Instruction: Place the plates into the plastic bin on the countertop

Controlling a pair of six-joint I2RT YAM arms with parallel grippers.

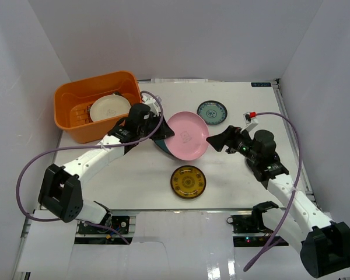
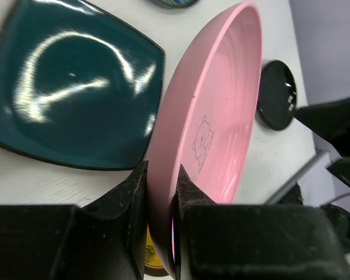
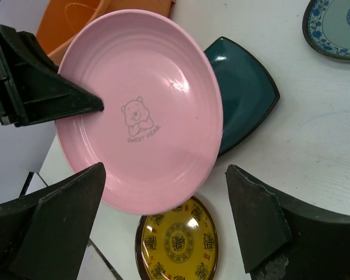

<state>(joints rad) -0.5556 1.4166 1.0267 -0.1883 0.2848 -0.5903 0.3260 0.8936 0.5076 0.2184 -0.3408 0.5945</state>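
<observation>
cream plate lies in the orange bin. left gripper clamps the pink plate by its rim, tilted over the countertop; right gripper gapes empty (teal square plate, yellow plate, small patterned plate not yet binned).

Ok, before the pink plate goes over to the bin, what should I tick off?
1. Grip: left hand shut on the pink plate at its rim: ok.
2. Other arm: right hand open, off the plate: ok.
3. Plate's lower edge clear of the teal square plate: cannot tell.
4. Room in the orange bin beside the cream plate: ok.
5. Hold firm enough for the tilted carry: cannot tell.
</observation>
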